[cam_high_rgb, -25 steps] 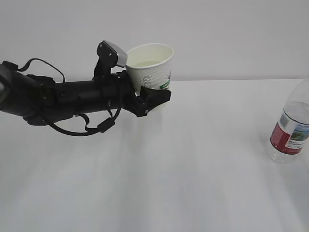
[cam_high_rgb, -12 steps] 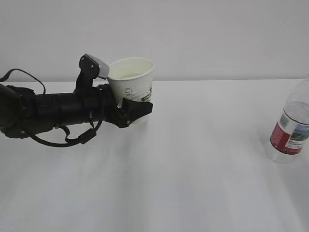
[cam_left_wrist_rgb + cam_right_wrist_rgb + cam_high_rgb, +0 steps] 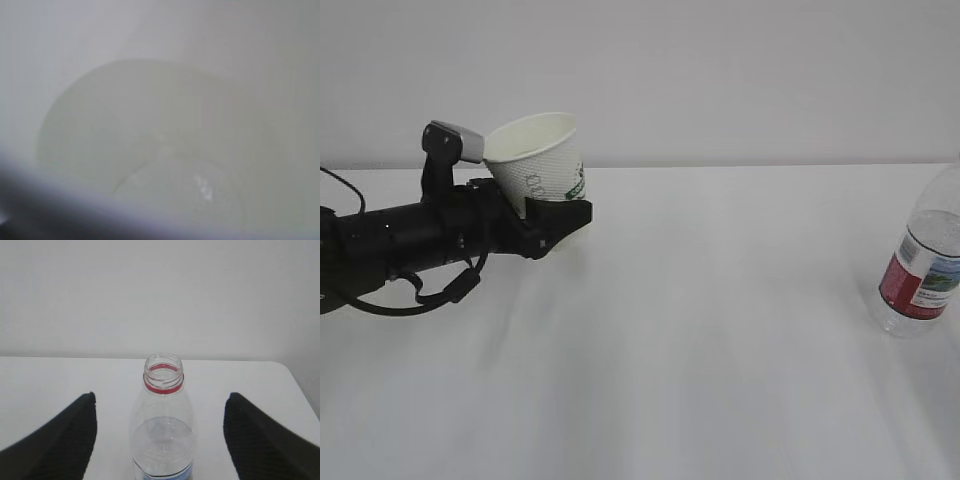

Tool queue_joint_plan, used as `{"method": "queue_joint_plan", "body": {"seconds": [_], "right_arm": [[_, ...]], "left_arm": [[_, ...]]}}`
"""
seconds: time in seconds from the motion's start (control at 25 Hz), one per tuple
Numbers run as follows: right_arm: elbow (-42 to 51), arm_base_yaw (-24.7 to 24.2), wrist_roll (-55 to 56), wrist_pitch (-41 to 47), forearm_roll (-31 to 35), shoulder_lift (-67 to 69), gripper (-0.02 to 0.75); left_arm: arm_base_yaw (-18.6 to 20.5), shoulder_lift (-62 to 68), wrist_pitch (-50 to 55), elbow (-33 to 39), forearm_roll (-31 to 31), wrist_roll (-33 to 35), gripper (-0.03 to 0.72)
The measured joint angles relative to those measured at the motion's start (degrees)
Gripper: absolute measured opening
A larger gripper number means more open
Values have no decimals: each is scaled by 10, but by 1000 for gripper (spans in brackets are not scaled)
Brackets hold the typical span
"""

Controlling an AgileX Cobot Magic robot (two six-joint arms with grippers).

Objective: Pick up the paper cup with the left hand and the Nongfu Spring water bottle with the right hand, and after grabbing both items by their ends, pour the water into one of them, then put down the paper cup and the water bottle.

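Your left hand [image 3: 545, 222], a black arm with looping cables and a grey plate, reaches in from the left of the exterior view and grips the paper cup [image 3: 535, 160] around its lower part, jaws spread to the cup's width. The cup is lifted above the white table [image 3: 700, 330], tilted slightly, mouth up. It is white and tapered, with a grey chain-like print and small green marks.

Only your left wrist view looks inside the cup [image 3: 160, 100]: smooth cream walls, blurred at this closeness, with clear water [image 3: 180, 195] pooled at the bottom and catching a glint.

Your right hand [image 3: 160, 440] appears only in the right wrist view. Its two black fingers [image 3: 60, 440] stand wide apart on either side of the Nongfu Spring water bottle [image 3: 163, 410], touching nothing.

The exterior view shows that bottle [image 3: 923, 265] upright on the table at the far right, well apart from the cup: clear ribbed plastic with a red-and-white label. From the wrist you see its open mouth and red neck ring.
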Motion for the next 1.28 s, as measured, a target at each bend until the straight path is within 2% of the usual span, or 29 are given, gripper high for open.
{"method": "queue_joint_plan", "body": {"seconds": [0.24,0.64,0.96,1.16,1.28], "right_arm": [[0,0,-1,0,0,0,595],[0,0,-1,0,0,0,594],[0,0,-1,1,0,0,594],[0,0,-1,1,0,0,594],[0,0,-1,1,0,0,594]], "left_arm": [[18,0,-27,39,-47,43,512],[39,-1,-33,51,-111,93,512],[40,-3,-57,116,-242,170,512],[40,-3,-59,141,-321,192,512],[40,-3,-59,145,-345,199,512]]}}
